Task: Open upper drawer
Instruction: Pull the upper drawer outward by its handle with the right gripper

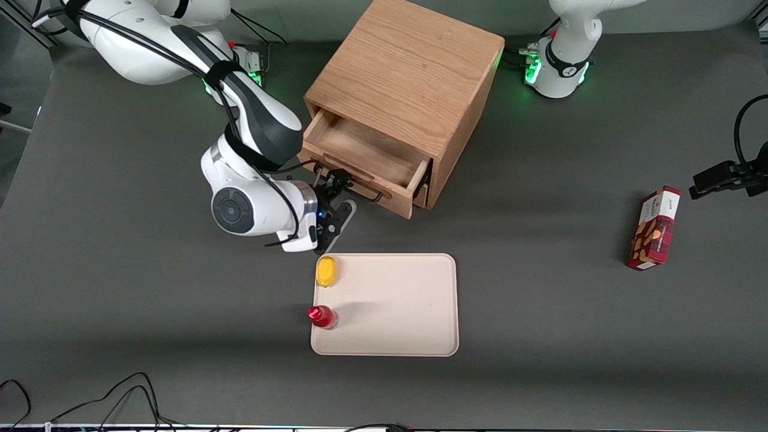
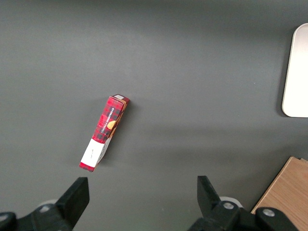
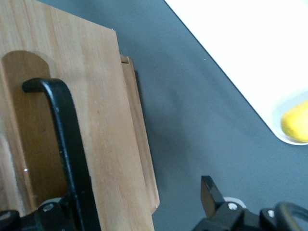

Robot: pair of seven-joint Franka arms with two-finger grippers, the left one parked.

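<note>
While the grained light-oak upper drawer (image 1: 366,157) is pulled out, its thin black wire handle (image 3: 72,159) is straddled by the released black gripper (image 1: 333,191), w/ fingers spread.

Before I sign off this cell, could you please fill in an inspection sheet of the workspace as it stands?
Surface: dark grey table.
Job's things: upper drawer of the oak cabinet pulled out, nothing seen inside.
Clutter: beige tray carrying a yellow item and a red bottle; red box toward the parked arm's end.
Grippers: gripper open, at the drawer's black handle.
Cables: black cables at the table's near edge.
Surroundings: grey wall behind the table, floor at the left.
</note>
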